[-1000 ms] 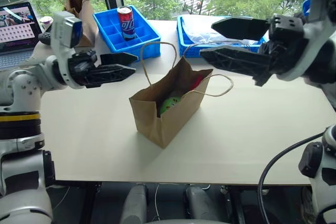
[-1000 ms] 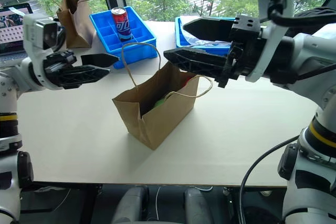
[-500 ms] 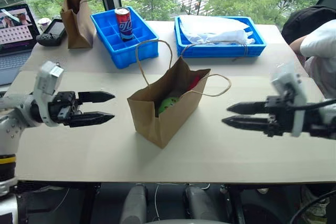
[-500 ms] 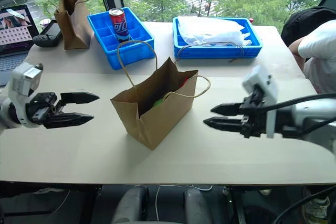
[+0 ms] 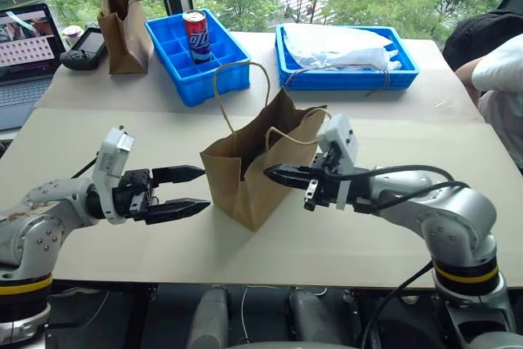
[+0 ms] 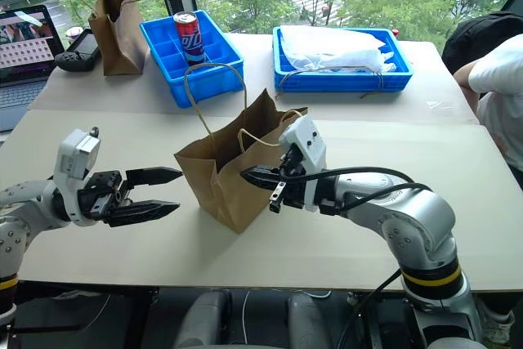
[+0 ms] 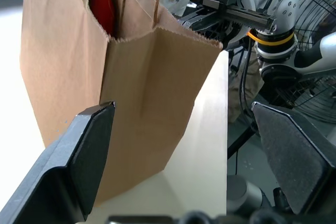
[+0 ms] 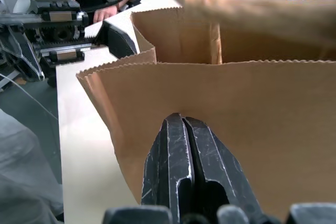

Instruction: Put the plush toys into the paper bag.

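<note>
Left eye view shows the paper bag [image 5: 253, 165] standing upright in the middle of the table [image 5: 384, 239], with both grippers low beside it. The left gripper [image 5: 186, 190] sits just to the bag's left, its fingers spread wide and empty, pointing right at the bag's near-left corner. The right gripper [image 5: 282, 176] comes in from the right, fingers pressed tight together with nothing between them, their tips at or against the bag's right wall just below the rim; whether they actually touch the paper I cannot tell.

From the left wrist, the red chili toy [image 7: 102, 6] shows inside the bag near its top edge. The green toy is hidden by the bag's walls from every angle, so I cannot tell where it lies. No toy lies out on the table, so the task looks close to done or done.

The bag's long axis runs from near-left to far-right, and the two grippers flank it across that line, the right one nearer the paper. One loop handle stands up above the open mouth; the other leans out over the right wall.

Further back are a blue crate [image 5: 176, 55] holding a red can [image 5: 194, 34], a blue tray [image 5: 343, 75] with white plastic in it, a taller brown paper bag [image 5: 122, 18] and a laptop [image 5: 29, 42]. A person's sleeve [image 5: 500, 71] is at the far right.
</note>
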